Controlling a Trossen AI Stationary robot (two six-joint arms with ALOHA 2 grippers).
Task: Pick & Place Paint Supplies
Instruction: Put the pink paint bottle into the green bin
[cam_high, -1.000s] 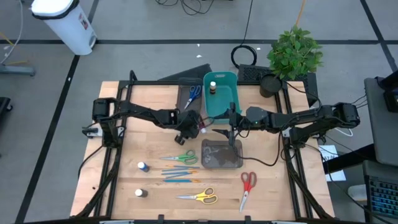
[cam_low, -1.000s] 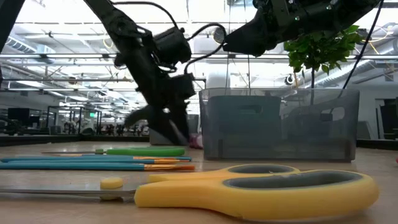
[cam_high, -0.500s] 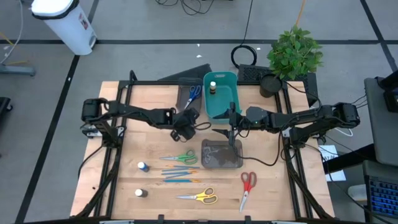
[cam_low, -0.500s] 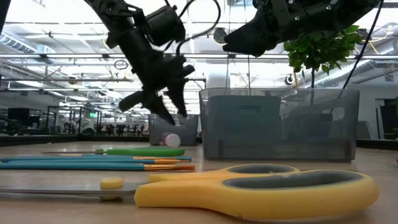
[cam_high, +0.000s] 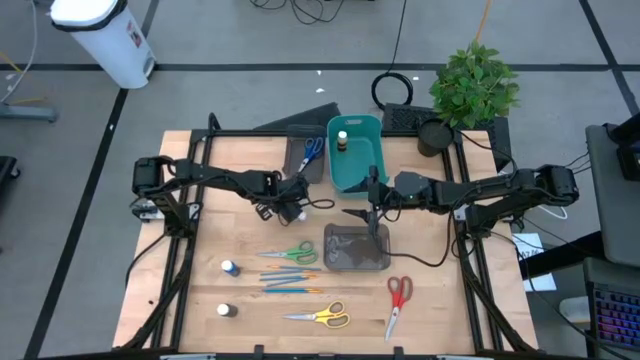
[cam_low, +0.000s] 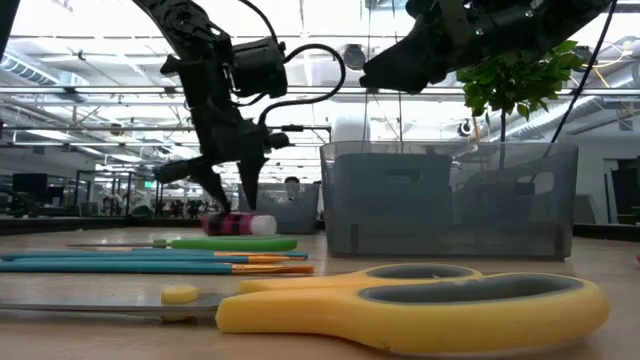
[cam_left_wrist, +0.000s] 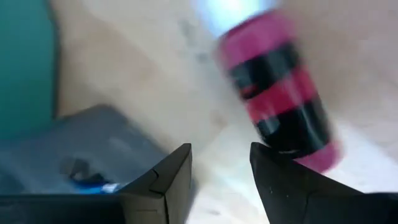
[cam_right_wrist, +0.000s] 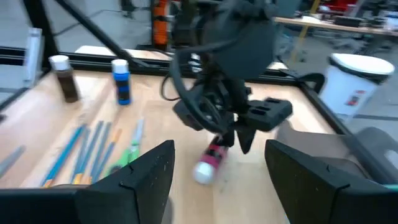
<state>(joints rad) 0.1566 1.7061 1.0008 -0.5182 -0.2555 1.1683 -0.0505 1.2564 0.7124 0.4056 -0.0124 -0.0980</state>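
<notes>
Done: one paint bottle (cam_high: 342, 141) stands in the teal bin (cam_high: 356, 178); blue scissors (cam_high: 311, 152) lie in a grey tray (cam_high: 298, 163).
Left hand (cam_high: 291, 203): fingers apart, empty, just over the pink bottle (cam_low: 240, 224) lying on the counter (cam_high: 240, 240).
Right hand (cam_high: 358, 213): open, empty, near the bin.
Left: green scissors (cam_high: 291, 254), brushes (cam_high: 290, 280), yellow scissors (cam_high: 321, 316), red scissors (cam_high: 397, 300), two bottles (cam_high: 229, 267).

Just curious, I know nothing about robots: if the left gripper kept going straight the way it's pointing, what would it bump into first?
Most likely the pink paint bottle, lying on its side on the table just ahead of the open left gripper. Depth is unclear.
</notes>
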